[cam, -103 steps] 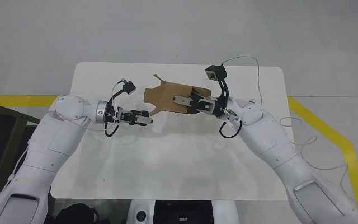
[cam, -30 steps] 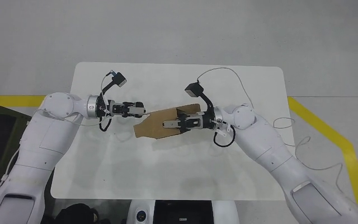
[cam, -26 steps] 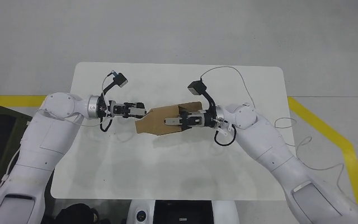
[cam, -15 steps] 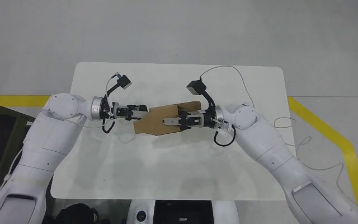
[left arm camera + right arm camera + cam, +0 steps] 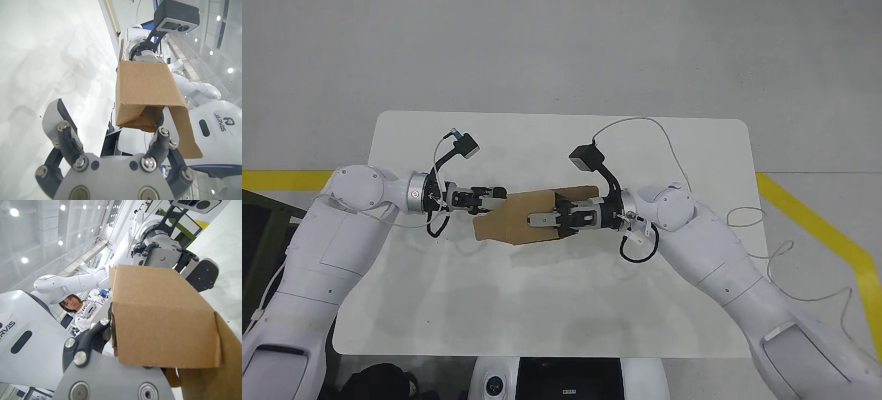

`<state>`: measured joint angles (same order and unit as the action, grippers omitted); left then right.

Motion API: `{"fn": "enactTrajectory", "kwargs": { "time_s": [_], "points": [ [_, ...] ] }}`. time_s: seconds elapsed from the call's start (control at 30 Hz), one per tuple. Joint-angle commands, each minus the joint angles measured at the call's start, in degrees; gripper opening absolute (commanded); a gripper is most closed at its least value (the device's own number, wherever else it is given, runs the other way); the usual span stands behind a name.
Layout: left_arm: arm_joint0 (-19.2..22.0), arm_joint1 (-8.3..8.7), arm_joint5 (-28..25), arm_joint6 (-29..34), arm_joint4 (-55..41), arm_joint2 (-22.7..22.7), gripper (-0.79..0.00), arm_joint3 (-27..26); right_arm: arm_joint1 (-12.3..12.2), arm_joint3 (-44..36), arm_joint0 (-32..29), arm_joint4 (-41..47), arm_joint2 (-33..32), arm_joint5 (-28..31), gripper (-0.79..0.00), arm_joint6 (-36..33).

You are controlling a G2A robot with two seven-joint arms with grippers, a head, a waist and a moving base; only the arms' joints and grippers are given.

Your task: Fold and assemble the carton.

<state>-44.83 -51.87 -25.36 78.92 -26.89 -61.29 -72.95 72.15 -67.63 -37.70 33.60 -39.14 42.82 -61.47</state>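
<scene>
Cardboard: our carton (image 5: 517,220) looks light, stiff, easily crushed.
Right gripper (image 5: 545,218): pinching one carton wall.
Left gripper (image 5: 111,107): spread; we'd push the flap (image 5: 185,136).

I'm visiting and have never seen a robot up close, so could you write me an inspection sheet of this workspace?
surface: white table.
job's things: brown carton held over the table, one end open, flap loose.
clutter: nothing seen.
end effectors: right end effector shut on the carton; left end effector open, one finger at the carton's open end.
cables: thin cable looping off the right wrist.
surroundings: grey floor, yellow floor line.
</scene>
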Motion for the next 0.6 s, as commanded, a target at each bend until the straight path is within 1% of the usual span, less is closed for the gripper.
{"fn": "enactTrajectory", "kwargs": {
  "time_s": [0.0, 0.33, 0.57],
  "points": [
    [0.02, -0.01, 0.0, 0.0, 0.01, 0.0, 0.0, 0.03, 0.04, 0.12, 0.08, 0.02, 0.12, 0.07, -0.785, 0.07],
    [-0.14, 0.07, 0.03, 0.03, -0.43, -0.46, 0.0, 0.2, -0.2, 1.34, 0.06, -0.04, -0.28, 0.51, -0.785, 0.51],
    [-0.68, 0.51, -0.2, -0.2, -1.66, -2.33, 0.0, 1.43, -1.2, 4.21, -0.68, -2.17, -2.49, 0.8, -0.785, 0.81]
  ]
}}
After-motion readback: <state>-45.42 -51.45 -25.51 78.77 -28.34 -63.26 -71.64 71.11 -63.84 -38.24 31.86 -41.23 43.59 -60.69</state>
